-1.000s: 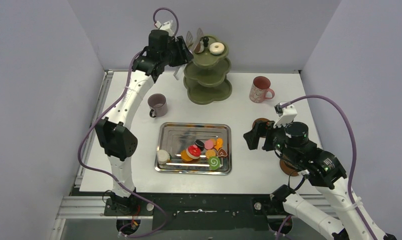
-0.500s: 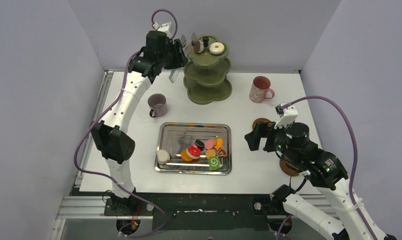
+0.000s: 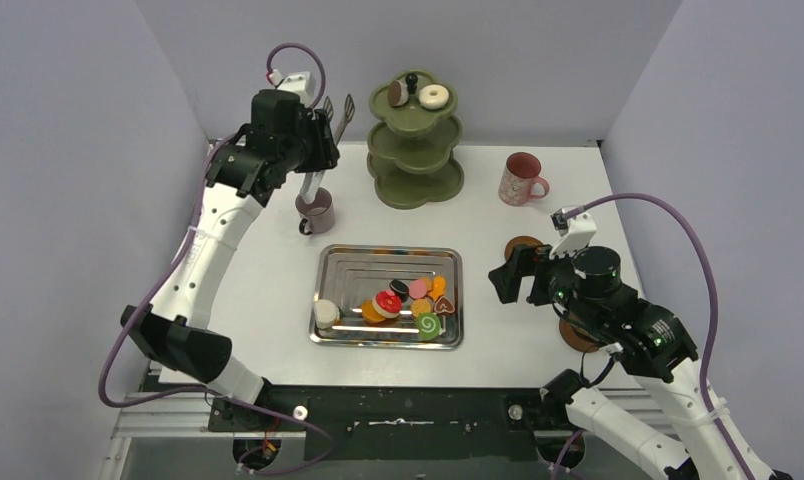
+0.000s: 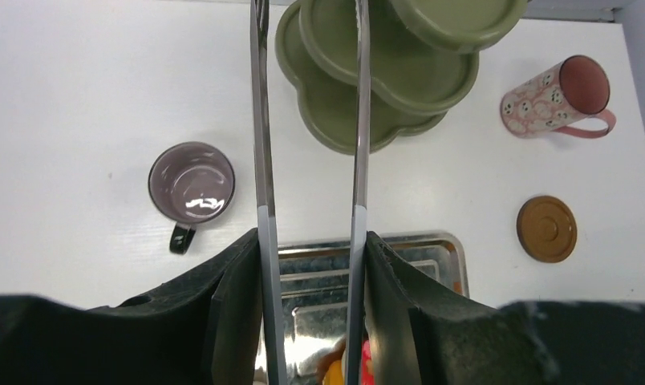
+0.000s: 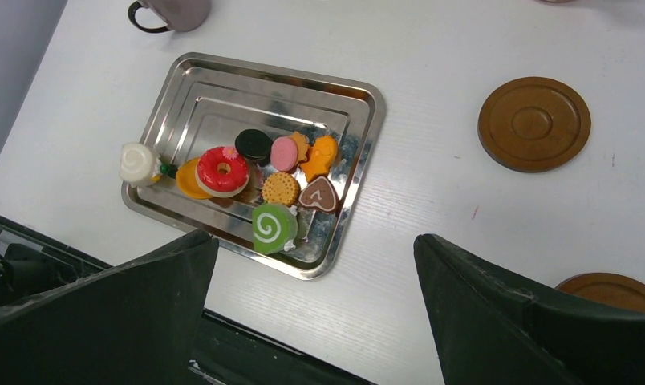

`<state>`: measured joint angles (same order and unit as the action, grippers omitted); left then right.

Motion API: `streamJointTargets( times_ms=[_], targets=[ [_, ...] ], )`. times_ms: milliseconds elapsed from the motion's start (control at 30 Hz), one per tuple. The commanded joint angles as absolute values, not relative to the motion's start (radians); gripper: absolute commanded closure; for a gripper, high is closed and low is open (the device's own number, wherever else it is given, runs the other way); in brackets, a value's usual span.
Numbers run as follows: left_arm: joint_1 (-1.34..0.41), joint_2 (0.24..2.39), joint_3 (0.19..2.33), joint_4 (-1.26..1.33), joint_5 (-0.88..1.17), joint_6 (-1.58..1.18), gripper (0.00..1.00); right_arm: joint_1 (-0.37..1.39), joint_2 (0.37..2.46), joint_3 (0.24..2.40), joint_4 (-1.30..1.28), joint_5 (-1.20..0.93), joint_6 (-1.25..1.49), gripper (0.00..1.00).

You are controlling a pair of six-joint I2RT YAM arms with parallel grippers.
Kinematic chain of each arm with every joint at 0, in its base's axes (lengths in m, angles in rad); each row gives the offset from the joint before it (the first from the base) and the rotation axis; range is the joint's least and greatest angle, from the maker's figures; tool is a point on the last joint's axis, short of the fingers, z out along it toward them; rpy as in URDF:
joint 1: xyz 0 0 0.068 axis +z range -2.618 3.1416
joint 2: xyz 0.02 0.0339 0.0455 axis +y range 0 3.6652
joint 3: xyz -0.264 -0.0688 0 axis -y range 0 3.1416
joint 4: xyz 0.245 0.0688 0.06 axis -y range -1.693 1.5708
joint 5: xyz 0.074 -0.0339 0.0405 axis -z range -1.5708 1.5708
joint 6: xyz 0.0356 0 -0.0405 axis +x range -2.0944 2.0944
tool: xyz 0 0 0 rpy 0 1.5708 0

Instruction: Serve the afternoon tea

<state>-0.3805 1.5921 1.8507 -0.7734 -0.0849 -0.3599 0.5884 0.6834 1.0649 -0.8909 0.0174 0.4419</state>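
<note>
Swung back from the stand point(image 3: 414, 150), left tool point(image 3: 316, 140) clenches raised tongs point(image 4: 261, 160) above mauve mug point(image 3: 316, 210); right tool point(image 3: 506, 278) hangs spread.

Bright, even light falls from overhead, and the white table point(image 3: 478, 200) around the steel tray point(image 3: 368, 268) nearly washes out. Shadows are faint and soft, hugging the tray's edge. The tray itself throws pale streaks of glare. Beyond its far left corner a white glint sits inside the mauve mug point(image 4: 192, 183), and the tongs point(image 4: 259, 144) gleam. Close to each wrist camera, the left gripper point(image 4: 313, 234) and right gripper point(image 5: 315, 238) look dark and soft, while the tray is crisp.
</note>
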Motion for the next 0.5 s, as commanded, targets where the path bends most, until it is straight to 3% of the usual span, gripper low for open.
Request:
streamJointTargets(
  times_ms=[0, 467],
  targets=[
    [-0.385, 1.474, 1.809, -0.857, -0.119, -0.33, 0.6, 0.583, 0.671, 1.076, -0.846, 0.008, 0.444, 0.0],
    [-0.545, 1.318, 1.606, -1.147, -0.104, -0.3, 0.6, 0.583, 0.639, 1.03, -0.879, 0.022, 0.434, 0.0]
  ],
)
